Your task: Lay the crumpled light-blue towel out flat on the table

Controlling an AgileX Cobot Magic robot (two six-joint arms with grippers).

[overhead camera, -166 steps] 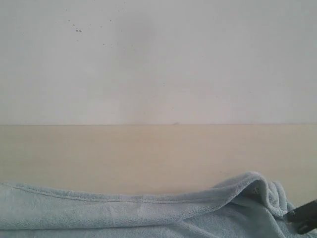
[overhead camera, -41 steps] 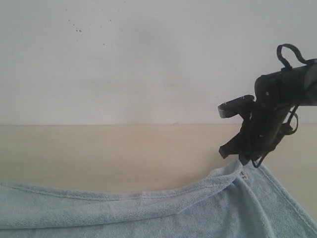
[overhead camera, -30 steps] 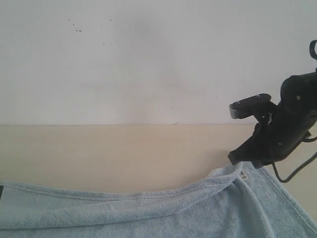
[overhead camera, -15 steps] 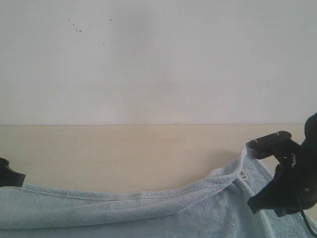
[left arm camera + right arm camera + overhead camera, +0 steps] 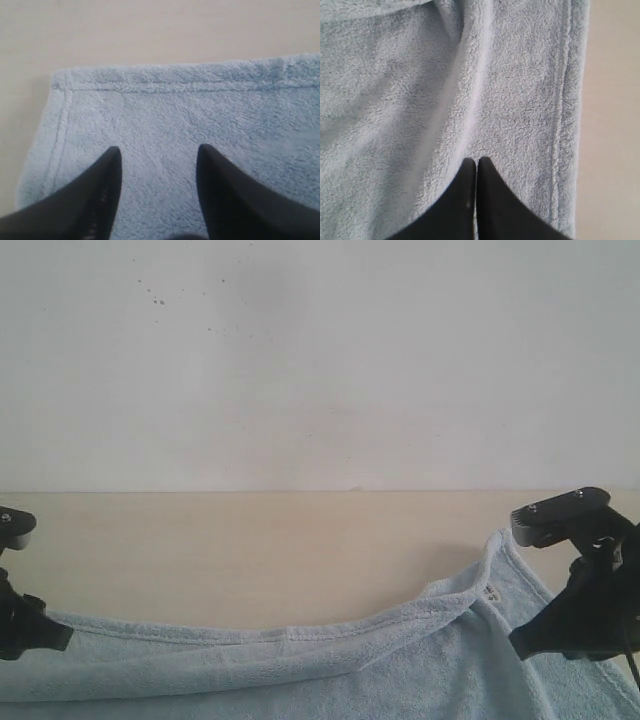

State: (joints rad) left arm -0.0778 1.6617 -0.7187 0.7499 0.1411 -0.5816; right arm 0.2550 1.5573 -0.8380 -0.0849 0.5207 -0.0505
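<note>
Light-blue towel (image 5: 420, 660) on pale beige table (image 5: 280, 550).

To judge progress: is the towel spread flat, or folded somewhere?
Not yet flat: the towel shows a folded far edge and a long crease.

the towel (image 5: 300, 665) is lying across the table (image 5: 250, 550), its hem nearest the wall (image 5: 320, 360) folding over; the left gripper (image 5: 35, 633) and right gripper (image 5: 560, 628) are hanging over its ends.

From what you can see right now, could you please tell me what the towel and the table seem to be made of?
The towel: soft terry or fleece cloth, matte pale blue; the fuzzy pile and stitched hems show it. The table: probably a smooth, pale beige wood-look laminate with low sheen and an even tone; real wood cannot be ruled out.
</note>
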